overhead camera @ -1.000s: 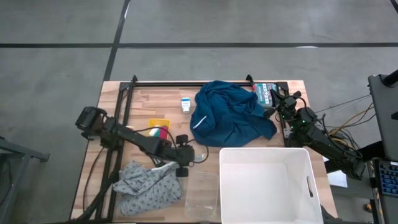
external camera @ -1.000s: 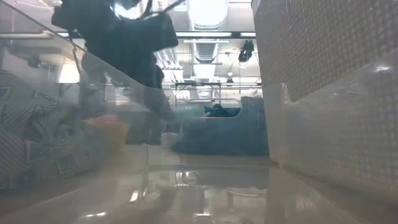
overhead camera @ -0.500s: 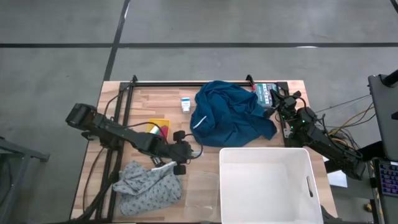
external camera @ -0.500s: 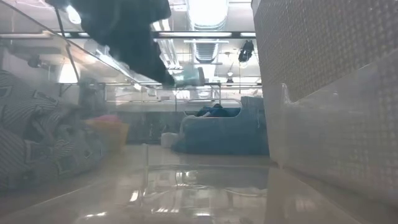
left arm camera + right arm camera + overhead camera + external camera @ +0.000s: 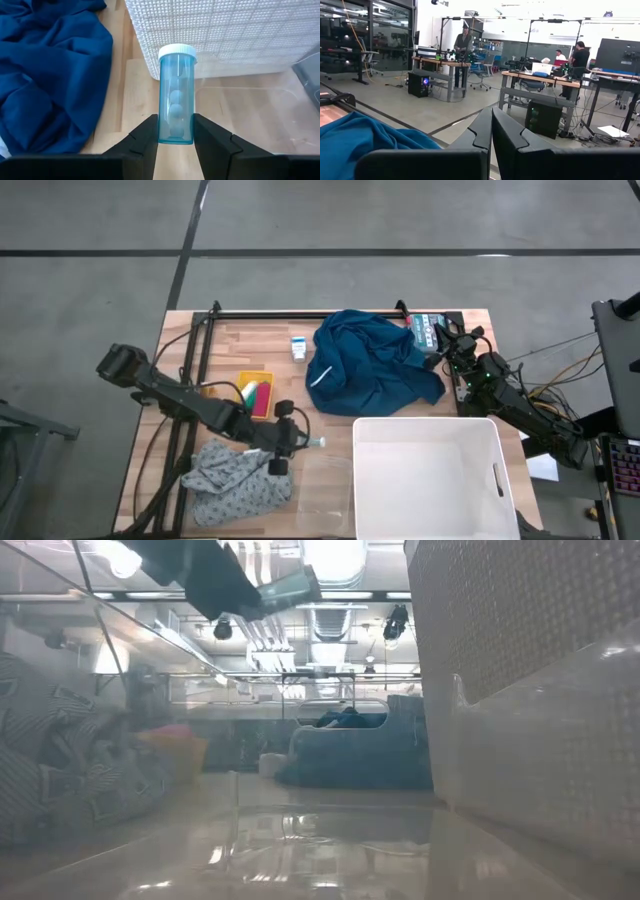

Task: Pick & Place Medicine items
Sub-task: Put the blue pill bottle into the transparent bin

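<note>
We see two medicine items. A clear blue pill bottle (image 5: 176, 95) with a white cap and a few white pills inside is held off the table, its base clamped between two dark fingers (image 5: 146, 135), cap end pointing toward the right edge, above the front middle of the table. A small white carton (image 5: 298, 348) with blue print lies on the table near its rear edge, about midway along it.

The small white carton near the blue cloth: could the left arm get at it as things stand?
Probably not right away. The left end effector is shut on a blue pill bottle. The carton itself lies uncovered beside the blue cloth.
</note>
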`<action>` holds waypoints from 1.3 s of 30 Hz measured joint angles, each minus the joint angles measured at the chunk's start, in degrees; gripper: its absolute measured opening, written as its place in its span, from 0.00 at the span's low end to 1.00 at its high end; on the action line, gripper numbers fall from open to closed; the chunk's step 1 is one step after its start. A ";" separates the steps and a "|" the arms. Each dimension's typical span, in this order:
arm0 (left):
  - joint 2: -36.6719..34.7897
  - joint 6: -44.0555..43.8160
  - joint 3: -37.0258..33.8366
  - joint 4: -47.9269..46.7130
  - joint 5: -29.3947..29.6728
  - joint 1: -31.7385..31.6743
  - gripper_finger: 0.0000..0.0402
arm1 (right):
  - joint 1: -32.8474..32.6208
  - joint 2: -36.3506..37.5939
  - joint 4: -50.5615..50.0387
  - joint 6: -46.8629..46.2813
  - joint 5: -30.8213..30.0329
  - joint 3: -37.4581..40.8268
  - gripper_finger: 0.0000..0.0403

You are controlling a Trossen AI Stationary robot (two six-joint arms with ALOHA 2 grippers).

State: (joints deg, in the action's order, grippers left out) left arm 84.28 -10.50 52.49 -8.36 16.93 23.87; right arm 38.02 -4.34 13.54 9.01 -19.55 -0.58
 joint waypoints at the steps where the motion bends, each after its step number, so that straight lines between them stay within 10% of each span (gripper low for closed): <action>1: -0.01 0.02 0.00 0.00 0.20 0.18 0.30 | 0.00 0.00 0.01 -0.01 0.02 0.00 0.02; 39: 7.43 -3.04 0.03 10.34 -6.05 5.79 0.30 | 0.02 0.00 0.00 -0.02 0.00 0.00 0.02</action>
State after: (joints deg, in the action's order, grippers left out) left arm 91.71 -13.54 52.52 1.98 10.88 29.66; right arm 38.04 -4.34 13.54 8.99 -19.55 -0.58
